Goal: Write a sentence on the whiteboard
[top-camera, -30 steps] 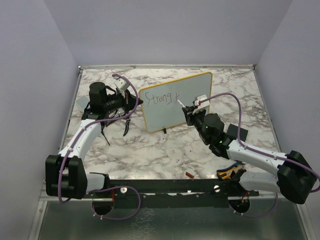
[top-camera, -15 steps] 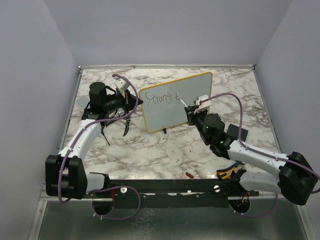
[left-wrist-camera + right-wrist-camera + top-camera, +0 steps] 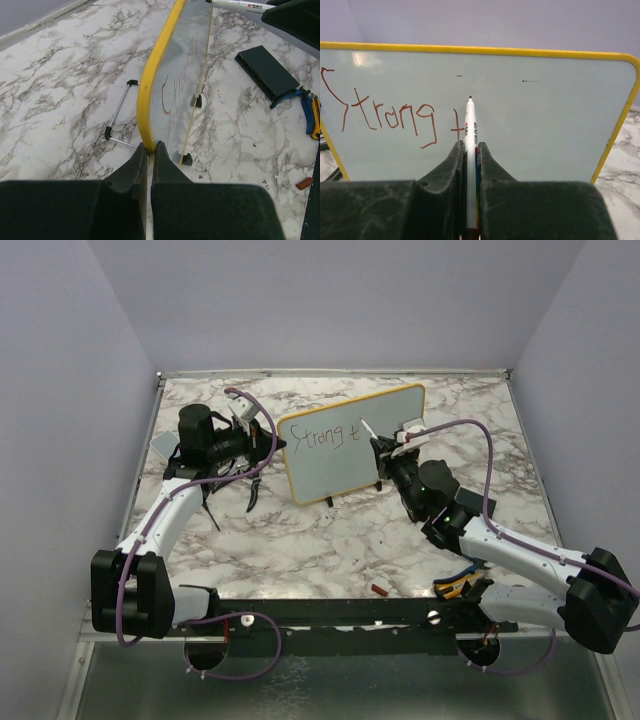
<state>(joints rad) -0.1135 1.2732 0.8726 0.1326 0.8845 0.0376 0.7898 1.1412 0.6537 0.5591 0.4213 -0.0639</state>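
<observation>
The whiteboard (image 3: pixel 345 445) with a yellow frame stands tilted on the marble table; it also shows in the right wrist view (image 3: pixel 520 115) and edge-on in the left wrist view (image 3: pixel 155 75). On it the sentence (image 3: pixel 323 438) reads "Strong t" (image 3: pixel 390 112) in dark reddish marker. My left gripper (image 3: pixel 149 146) is shut on the board's yellow left edge. My right gripper (image 3: pixel 468 145) is shut on a white marker (image 3: pixel 470 140), its tip (image 3: pixel 469 97) pointing at the board just right of the "t"; whether it touches I cannot tell.
A dark square slab (image 3: pixel 472 506) lies right of the right arm, also in the left wrist view (image 3: pixel 267 72). Blue-and-yellow pliers (image 3: pixel 307 107) and a small red cap (image 3: pixel 380 590) lie near the front. A thin metal rod (image 3: pixel 117 107) lies behind the board.
My right gripper has moved up and right with the marker, from the "t" it finished to a spot just right of it. The left arm has not moved.
</observation>
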